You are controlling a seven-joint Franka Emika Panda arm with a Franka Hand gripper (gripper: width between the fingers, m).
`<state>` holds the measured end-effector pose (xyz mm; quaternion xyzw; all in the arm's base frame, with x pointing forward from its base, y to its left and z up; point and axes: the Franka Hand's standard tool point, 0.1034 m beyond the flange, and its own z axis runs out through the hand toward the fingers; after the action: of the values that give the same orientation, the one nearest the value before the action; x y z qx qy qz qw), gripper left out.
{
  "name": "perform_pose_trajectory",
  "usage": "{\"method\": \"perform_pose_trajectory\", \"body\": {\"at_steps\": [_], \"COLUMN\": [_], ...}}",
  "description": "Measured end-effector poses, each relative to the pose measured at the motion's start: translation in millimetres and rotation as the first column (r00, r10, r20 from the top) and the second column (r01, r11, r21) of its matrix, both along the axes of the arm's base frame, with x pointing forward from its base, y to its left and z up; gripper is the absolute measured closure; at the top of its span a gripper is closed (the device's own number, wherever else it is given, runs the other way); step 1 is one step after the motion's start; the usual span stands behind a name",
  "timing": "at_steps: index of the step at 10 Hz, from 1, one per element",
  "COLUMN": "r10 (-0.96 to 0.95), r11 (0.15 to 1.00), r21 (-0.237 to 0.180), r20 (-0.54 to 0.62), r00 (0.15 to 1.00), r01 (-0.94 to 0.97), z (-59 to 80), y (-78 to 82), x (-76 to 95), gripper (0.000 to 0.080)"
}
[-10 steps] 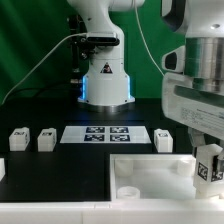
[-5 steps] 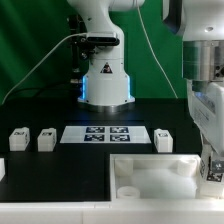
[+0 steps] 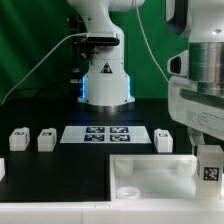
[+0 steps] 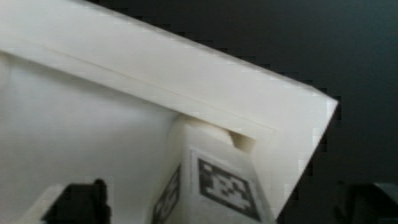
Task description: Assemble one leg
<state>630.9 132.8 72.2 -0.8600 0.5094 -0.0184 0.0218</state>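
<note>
A white leg with a black-and-white tag stands upright at the near right corner of the wide white panel. My gripper is right above it, with the fingers down along its sides. In the wrist view the leg stands between my gripper's two dark fingers. A strip of light panel shows between the left finger and the leg, so the jaws stand open around it. The leg's foot is hidden behind the panel's rim.
Three more white legs lie on the black table, and part of another shows at the exterior view's left edge. The marker board lies in the middle. The robot base is behind it.
The gripper turned about its vertical axis, showing narrow half a second ago and broad again now. The leg stayed at the panel's right corner.
</note>
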Motion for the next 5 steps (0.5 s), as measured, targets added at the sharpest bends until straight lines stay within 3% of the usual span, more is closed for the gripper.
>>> {"method": "perform_pose_trajectory", "body": {"at_steps": [4,5], "r10": [0.393,0.513], "r11": [0.919,0.857], "r21": [-0.037,-0.048], "r20": [0.001,-0.003], "r00": [0.919,0.858], "r01": [-0.393,-0.513], "z": [0.5,0.7], "y": [-1.2,-3.7], "x": [1.3,1.9], "gripper": [0.0150,0.0150]}}
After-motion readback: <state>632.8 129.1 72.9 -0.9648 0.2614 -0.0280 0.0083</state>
